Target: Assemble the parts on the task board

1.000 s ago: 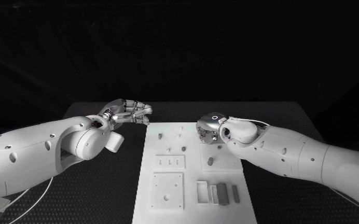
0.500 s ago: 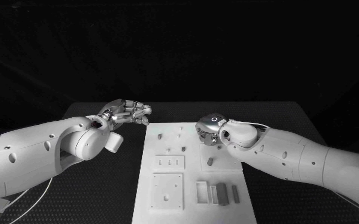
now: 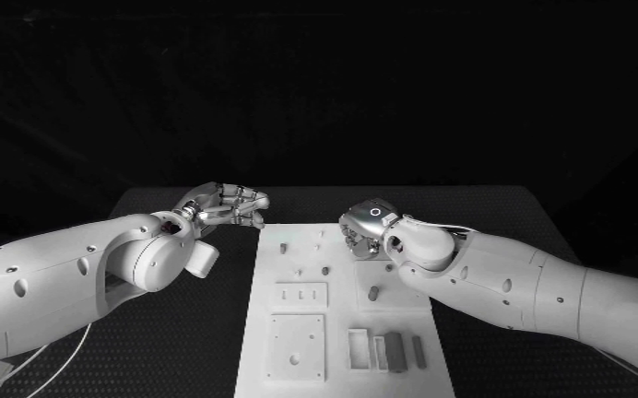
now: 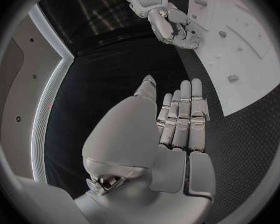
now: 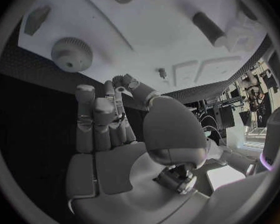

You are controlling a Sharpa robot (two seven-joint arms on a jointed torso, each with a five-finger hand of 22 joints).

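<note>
On the task board [image 3: 348, 310] — two grey bars [image 3: 397, 351].

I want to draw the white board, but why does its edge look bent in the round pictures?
In the left wrist view and right wrist view the fisheye lens bends straight lines, so the task board curves; in the head view its edges run straight, with darkness behind the table.
</note>
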